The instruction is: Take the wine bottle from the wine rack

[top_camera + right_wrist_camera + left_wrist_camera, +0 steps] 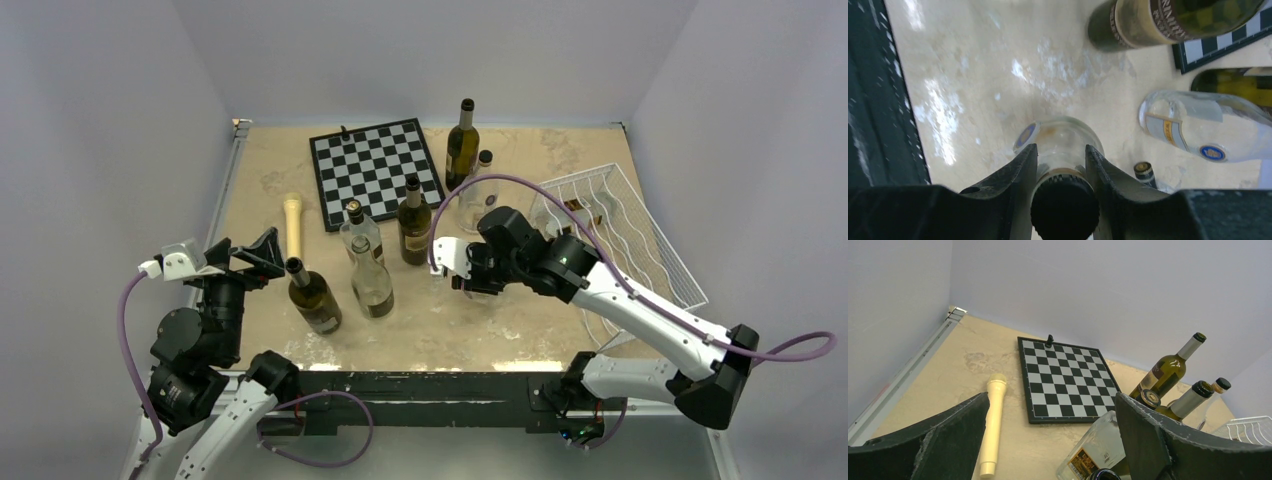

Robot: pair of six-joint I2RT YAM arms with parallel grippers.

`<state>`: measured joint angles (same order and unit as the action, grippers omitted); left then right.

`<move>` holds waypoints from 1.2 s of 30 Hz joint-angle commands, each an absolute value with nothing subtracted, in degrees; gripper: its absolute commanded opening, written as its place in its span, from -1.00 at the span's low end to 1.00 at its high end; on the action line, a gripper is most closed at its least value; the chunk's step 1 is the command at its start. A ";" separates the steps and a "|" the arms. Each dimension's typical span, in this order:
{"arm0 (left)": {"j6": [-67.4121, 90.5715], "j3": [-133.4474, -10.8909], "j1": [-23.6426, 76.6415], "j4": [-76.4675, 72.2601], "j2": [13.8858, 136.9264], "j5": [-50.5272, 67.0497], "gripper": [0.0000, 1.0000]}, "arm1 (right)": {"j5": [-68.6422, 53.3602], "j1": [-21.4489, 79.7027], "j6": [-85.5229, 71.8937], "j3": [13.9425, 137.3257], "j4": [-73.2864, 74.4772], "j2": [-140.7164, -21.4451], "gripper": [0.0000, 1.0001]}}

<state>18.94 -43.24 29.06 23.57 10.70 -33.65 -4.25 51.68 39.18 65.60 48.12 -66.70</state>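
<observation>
My right gripper [468, 268] is shut on the neck of a clear glass wine bottle [482, 291] with a black cap, held upright left of the white wire wine rack [625, 235] and clear of it. In the right wrist view the fingers [1020, 172] clamp the neck just under the cap [1064, 212], and the bottle's body [1060, 137] hangs over the table top. I cannot tell if its base touches the table. My left gripper [245, 262] is open and empty at the left, beside a dark bottle [313, 297].
Several bottles stand mid-table: a green one [461, 145], a dark one [415, 222] and clear ones [372, 280]. A chessboard [375, 170] lies at the back. A cream stick [292, 225] lies on the left. The left wrist view shows the chessboard [1068, 380] and the stick [993, 425].
</observation>
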 commanded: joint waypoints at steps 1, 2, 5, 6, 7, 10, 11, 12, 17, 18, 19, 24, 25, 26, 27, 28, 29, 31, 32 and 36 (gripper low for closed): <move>19.08 -43.27 29.31 21.80 11.34 -33.49 0.99 | -17.01 51.68 27.48 66.02 28.84 -62.10 -1.00; 19.07 -43.25 29.35 21.72 11.32 -33.49 0.99 | -18.35 51.68 25.34 65.73 27.14 -62.17 -1.00; 19.07 -43.25 29.35 21.80 11.61 -33.40 0.99 | -21.59 51.68 18.31 67.09 25.69 -63.85 -1.00; 19.07 -43.24 29.31 21.80 11.70 -33.40 0.99 | -22.50 51.68 17.08 67.65 25.94 -64.31 -1.00; 19.07 -43.26 29.35 21.80 11.71 -33.32 0.99 | -23.25 51.68 16.64 68.17 26.35 -64.74 -1.00; 19.07 -43.24 29.34 21.80 11.73 -33.22 0.99 | -25.47 51.68 14.73 67.97 25.50 -64.24 -1.00; 19.07 -43.24 29.35 21.81 11.76 -33.30 0.99 | -26.20 51.68 14.11 67.82 25.26 -64.04 -1.00; 19.03 -43.24 29.28 21.77 11.71 -33.31 0.99 | -26.87 51.68 13.65 67.63 25.08 -63.85 -1.00; 18.98 -43.30 29.34 21.71 12.03 -33.18 0.99 | -29.94 52.22 8.90 65.54 21.36 -62.83 -1.00; 18.98 -43.31 29.35 21.71 12.04 -33.14 0.99 | -30.19 52.55 7.78 64.57 19.61 -62.55 -1.00; 18.98 -43.33 29.29 21.71 12.01 -33.14 0.99 | -29.84 53.04 6.73 63.64 18.08 -62.19 -1.00; 18.91 -43.24 29.35 21.68 12.20 -33.14 0.99 | -28.52 54.66 5.78 61.58 16.17 -62.03 -1.00; 18.90 -43.24 29.33 21.71 12.29 -33.13 0.99 | -28.30 55.06 5.84 61.46 16.07 -62.01 -1.00; 18.90 -43.26 29.34 21.71 12.37 -33.13 0.99 | -27.92 55.49 5.88 61.21 15.78 -61.97 -1.00; 18.90 -43.32 29.35 21.71 12.39 -33.15 0.99 | -27.56 55.93 5.89 60.85 15.26 -61.71 -1.00; 18.90 -43.34 29.36 21.71 12.47 -33.14 0.99 | -27.47 56.35 5.95 60.36 14.62 -61.56 -1.00; 18.90 -43.31 29.36 21.71 12.41 -33.13 0.99 | -27.56 56.72 6.12 59.90 13.93 -61.45 -1.00; 18.81 -43.25 29.31 21.71 12.44 -33.22 0.99 | -27.74 57.26 6.28 59.03 13.03 -61.66 -1.00; 18.81 -43.24 29.34 21.72 12.40 -33.22 0.99 | -27.69 57.50 6.39 58.90 12.89 -61.99 -1.00; 18.81 -43.26 29.34 21.75 12.74 -33.15 0.99 | -23.79 59.03 6.83 58.73 12.95 -62.91 -0.43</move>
